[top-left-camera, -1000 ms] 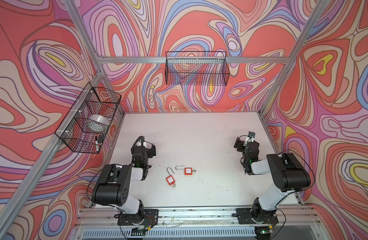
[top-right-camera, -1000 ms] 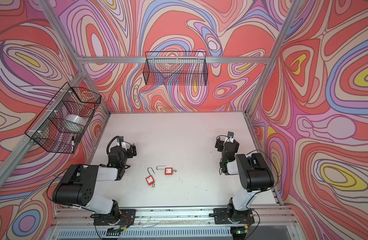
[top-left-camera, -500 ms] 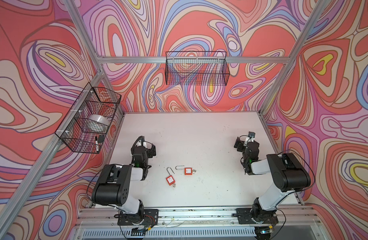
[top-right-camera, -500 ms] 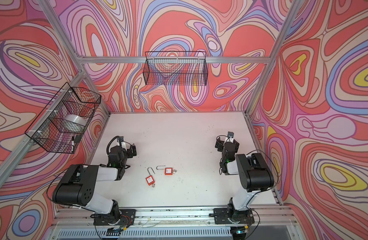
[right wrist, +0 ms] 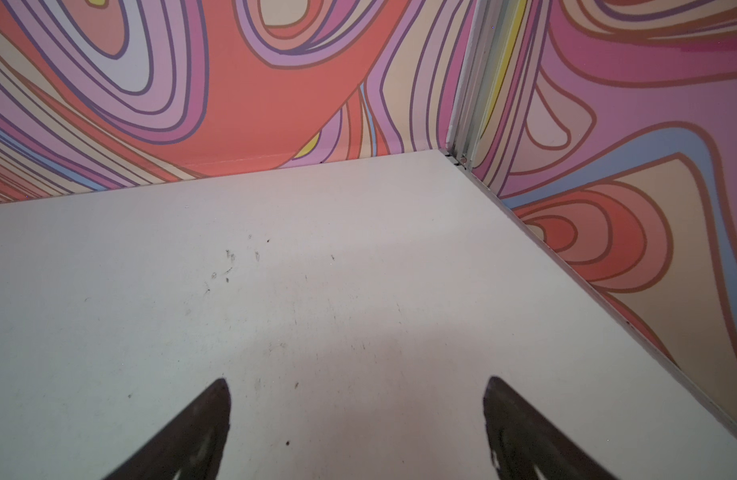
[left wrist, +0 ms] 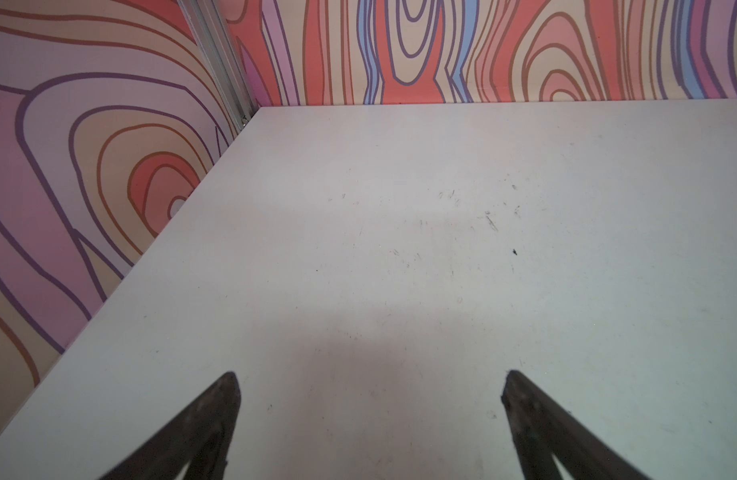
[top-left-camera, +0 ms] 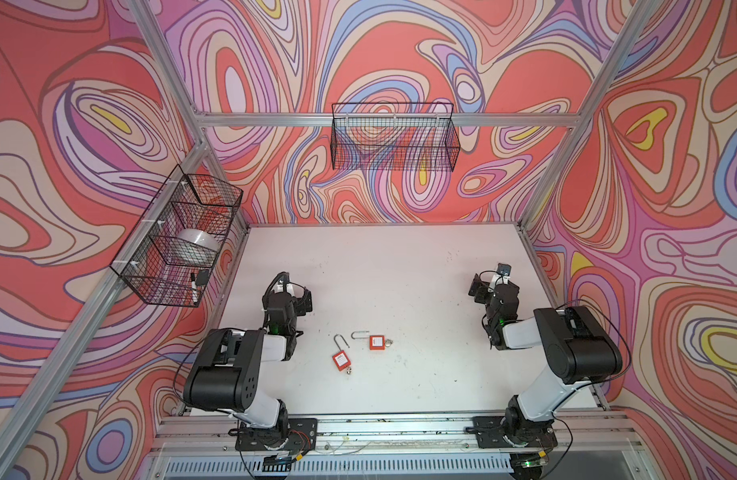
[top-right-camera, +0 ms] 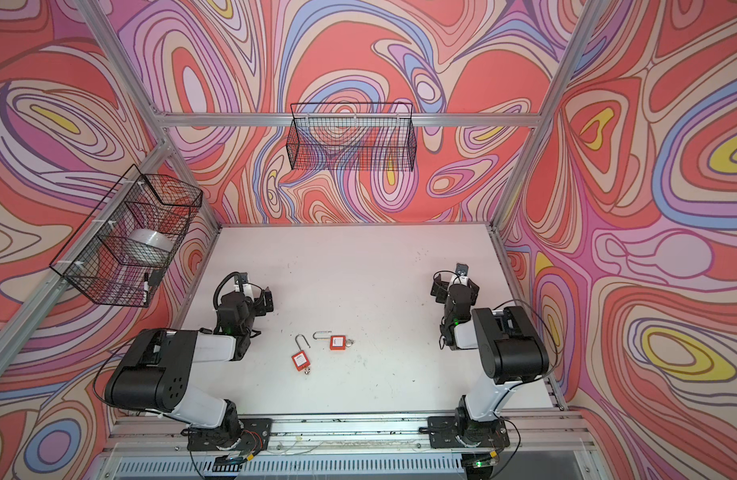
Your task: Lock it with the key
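Two red padlocks lie on the white table [top-left-camera: 400, 270] near its front middle. The nearer padlock [top-left-camera: 339, 360] [top-right-camera: 299, 360] has its silver shackle [top-left-camera: 341, 341] pointing away and a small key [top-left-camera: 348, 371] at its base. The other padlock [top-left-camera: 376, 342] [top-right-camera: 336, 342] lies sideways, with its key [top-left-camera: 388, 342] on the right. My left gripper [top-left-camera: 303, 300] [left wrist: 371, 374] rests open, left of the padlocks and apart from them. Far to their right, my right gripper [top-left-camera: 479, 289] [right wrist: 358, 379] is open too. Both wrist views show only bare table between the fingers.
A black wire basket [top-left-camera: 179, 232] on the left wall holds a white bowl and a marker. A second wire basket [top-left-camera: 393, 139] hangs on the back wall. Patterned walls enclose the table on three sides, with a metal rail [top-left-camera: 400, 428] along the front.
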